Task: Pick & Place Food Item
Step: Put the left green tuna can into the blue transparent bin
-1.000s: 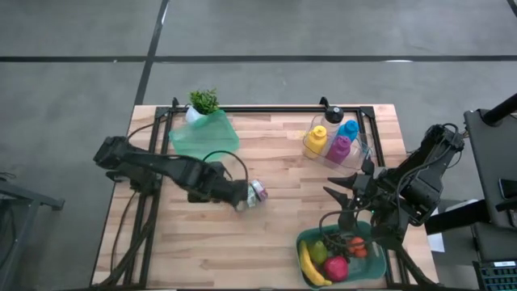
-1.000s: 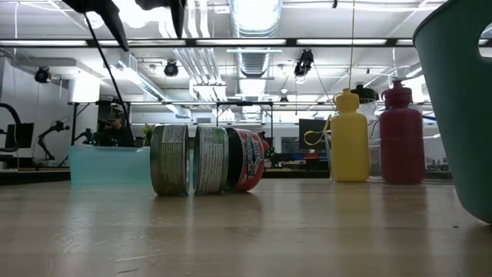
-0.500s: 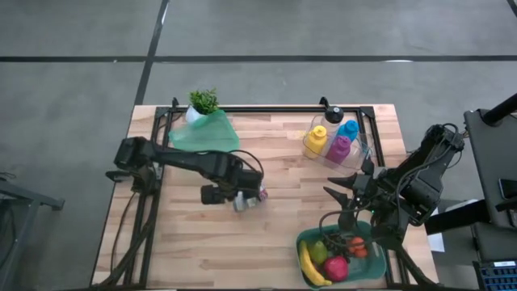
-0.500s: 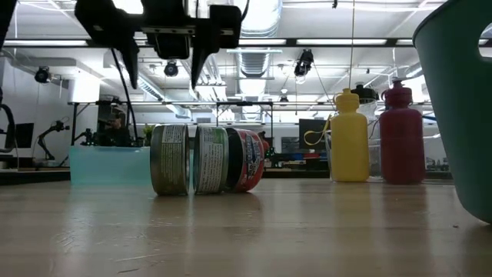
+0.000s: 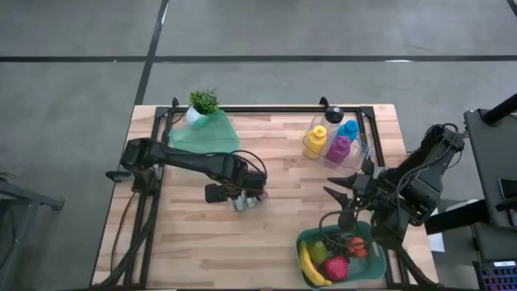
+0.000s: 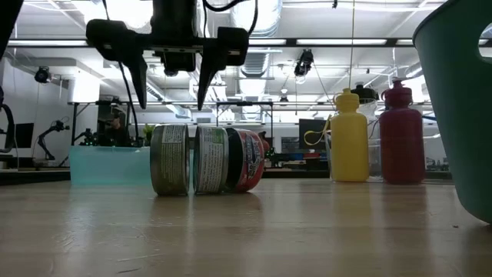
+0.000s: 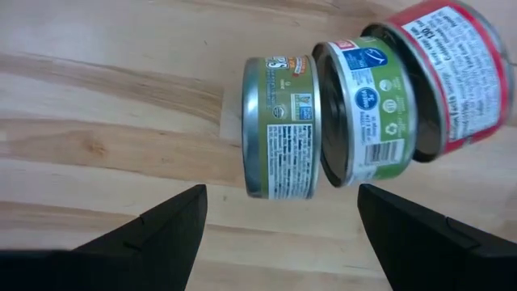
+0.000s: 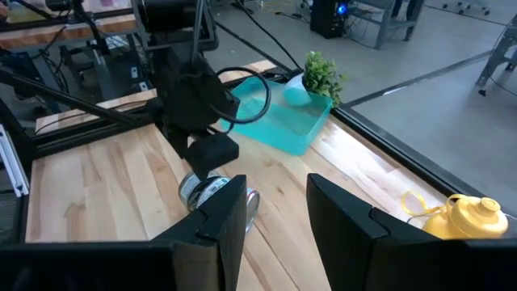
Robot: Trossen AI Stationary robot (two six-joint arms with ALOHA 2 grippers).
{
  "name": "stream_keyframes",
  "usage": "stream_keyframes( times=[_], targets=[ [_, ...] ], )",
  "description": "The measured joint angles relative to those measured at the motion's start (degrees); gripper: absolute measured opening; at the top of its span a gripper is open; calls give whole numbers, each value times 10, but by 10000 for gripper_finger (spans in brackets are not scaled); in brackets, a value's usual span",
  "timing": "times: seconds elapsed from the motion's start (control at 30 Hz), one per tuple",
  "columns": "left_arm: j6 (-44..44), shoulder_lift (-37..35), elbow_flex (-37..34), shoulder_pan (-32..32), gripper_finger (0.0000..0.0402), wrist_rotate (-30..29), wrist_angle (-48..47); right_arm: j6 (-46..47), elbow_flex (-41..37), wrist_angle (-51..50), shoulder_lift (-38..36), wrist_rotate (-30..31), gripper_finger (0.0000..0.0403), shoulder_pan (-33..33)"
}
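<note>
Barely started imo: the left end effector (image 6: 173, 81) hangs spread wide right above the three cans (image 6: 207, 159) lying mid-surface (image 5: 283, 234), nothing gripped yet, while the right end effector (image 5: 349, 200) waits partly open by the right edge over the fruit basket (image 5: 380, 273).

You're looking at two arms finished all in dark, near-black. The left arm (image 5: 182, 162) is a run of slim segments with chunky joint housings, and you can see thin black cables (image 5: 229, 156) looping off it in arcs. Its fingers (image 7: 166, 226) are plain, flat, matte black wedges. The right arm (image 5: 420, 174) looks bulkier, blocky housings, black cable loops too, with tapered black fingers (image 8: 218, 214).
</note>
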Motion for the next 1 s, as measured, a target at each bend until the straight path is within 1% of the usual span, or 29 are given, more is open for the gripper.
stream_keyframes(
  times=[0.17, 0.37, 0.5, 0.77, 1.0],
  targets=[
    [5, 4, -1, -1, 325, 8, -4, 0, 0, 0, 0, 0, 125, 0],
    [6, 4, -24, -3, 325, 11, 1, 0, 0, 0, 0, 0, 125, 0],
    [9, 4, -49, -3, 325, 11, 34, 0, 0, 0, 0, 0, 125, 0],
    [15, 4, -75, -3, 325, 10, 80, 0, 0, 0, 0, 0, 125, 0],
    [13, 4, -118, -3, 325, 10, 123, 0, 0, 0, 0, 0, 125, 0]
  ],
)
